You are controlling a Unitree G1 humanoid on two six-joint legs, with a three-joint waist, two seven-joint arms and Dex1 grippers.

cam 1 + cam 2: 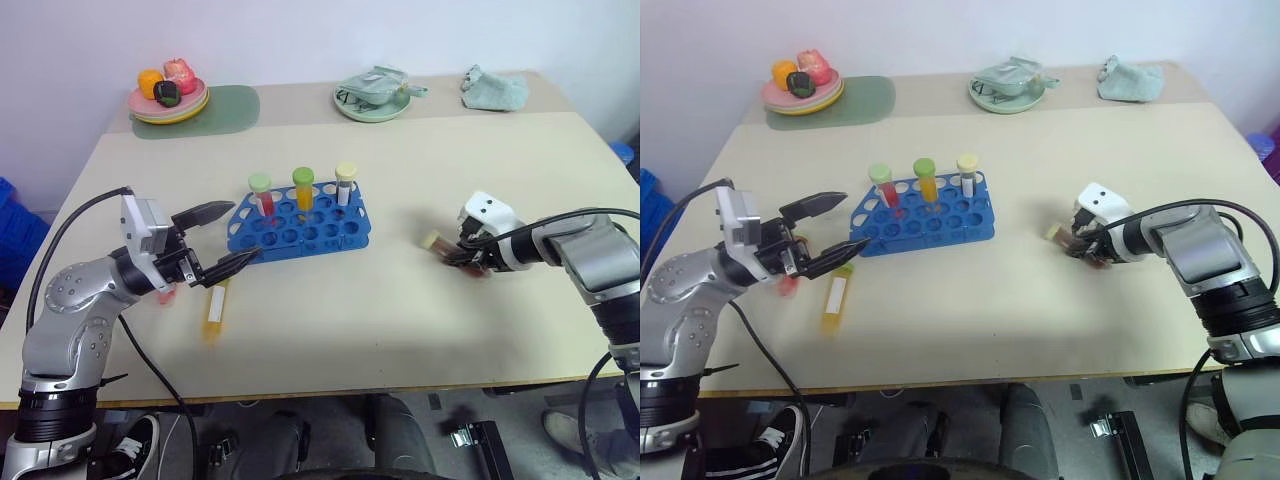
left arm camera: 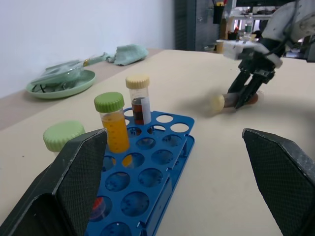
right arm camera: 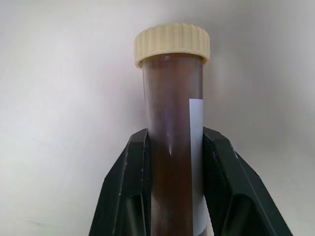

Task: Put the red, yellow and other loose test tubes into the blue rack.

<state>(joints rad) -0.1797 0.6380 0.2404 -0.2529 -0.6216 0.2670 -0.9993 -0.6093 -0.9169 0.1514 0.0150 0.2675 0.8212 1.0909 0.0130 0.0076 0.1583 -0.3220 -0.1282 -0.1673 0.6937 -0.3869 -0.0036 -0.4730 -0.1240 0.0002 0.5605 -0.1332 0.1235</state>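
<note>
The blue rack (image 1: 300,232) stands mid-table with three capped tubes upright in its back row. My right gripper (image 1: 468,258) is shut on the dark brown tube (image 3: 172,147) with a cream cap. It holds the tube low over the table, to the right of the rack. A loose yellow tube (image 1: 214,310) with a white label lies flat in front of the rack's left end. A red tube (image 1: 165,293) shows partly under my left arm. My left gripper (image 1: 243,232) hangs open and empty beside the rack's left end.
At the back left a plate of toy food (image 1: 168,100) sits on a green mat (image 1: 225,108). A green dish (image 1: 372,102) holding crumpled material and a pale cloth (image 1: 495,88) lie at the back right. The table's front edge runs near my arms.
</note>
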